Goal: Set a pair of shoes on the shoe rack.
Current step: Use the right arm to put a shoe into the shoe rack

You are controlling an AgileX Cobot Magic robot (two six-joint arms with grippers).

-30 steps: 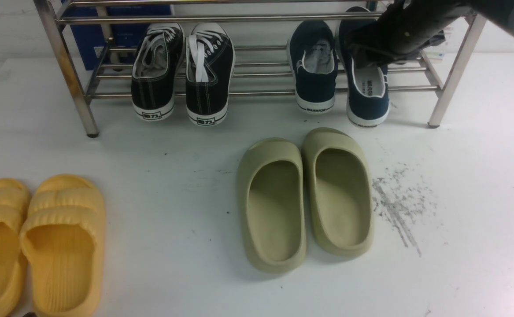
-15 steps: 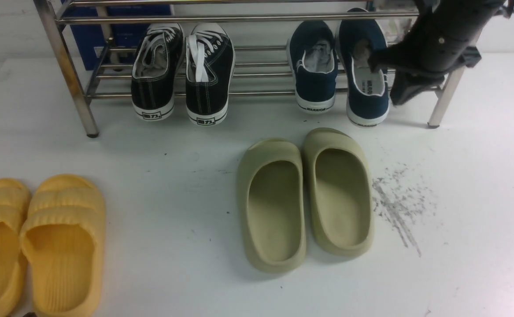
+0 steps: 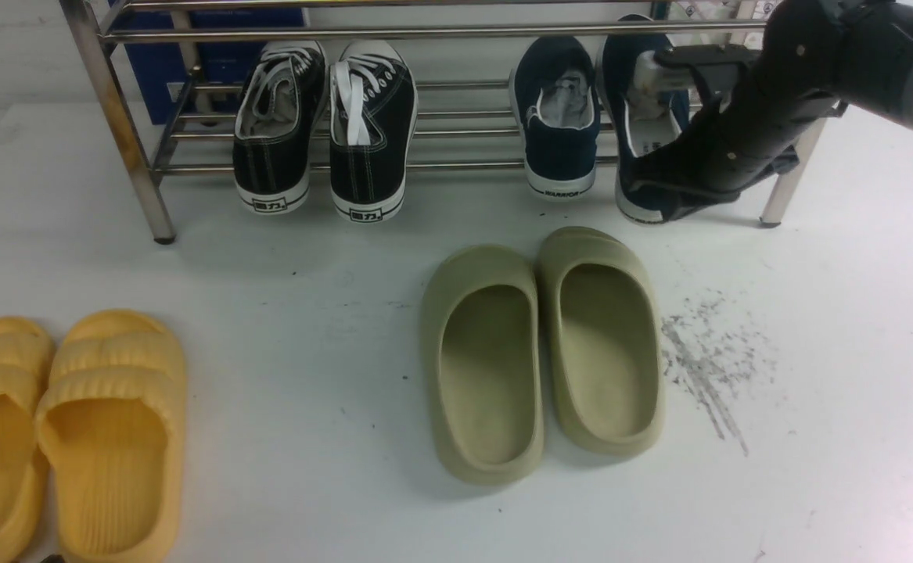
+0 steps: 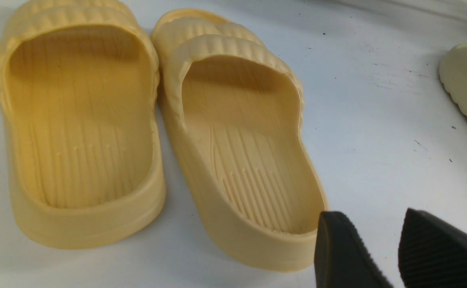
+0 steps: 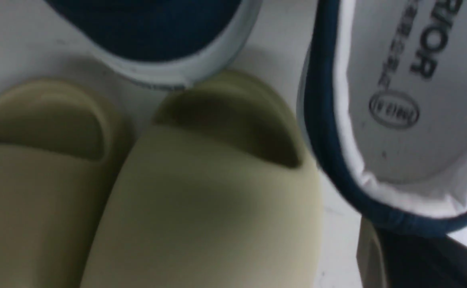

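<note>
Both navy-blue canvas slip-on sneakers with white rubber soles sit on the lowest bars of the shiny silver tube shoe rack (image 3: 127, 148), toward its right end, heels hanging past the front bar. The left one (image 3: 558, 133) lies square; the right one (image 3: 648, 168) sits a little further out. The black right gripper (image 3: 659, 184) reaches down at that shoe's heel, its jaws closed, apparently nipping the heel rim, though the fingertips are hard to make out against the dark canvas. In the right wrist view the white insole with its printed mark (image 5: 401, 100) fills one corner, blurred.

I judge the placing step nearly finished: what is left is to nudge the shoe level with its mate, or let go and draw the arm back without catching the rack's right front leg (image 3: 796, 176).

The left gripper (image 4: 381, 252) hovers, jaws parted and empty, by the ribbed yellow foam slides (image 3: 73, 438) at the white tabletop's near left corner. Olive-green foam slides (image 3: 542, 352) lie mid-table; black lace-up sneakers (image 3: 323, 129) occupy the rack's left part. The rack's upper tiers are cut off
</note>
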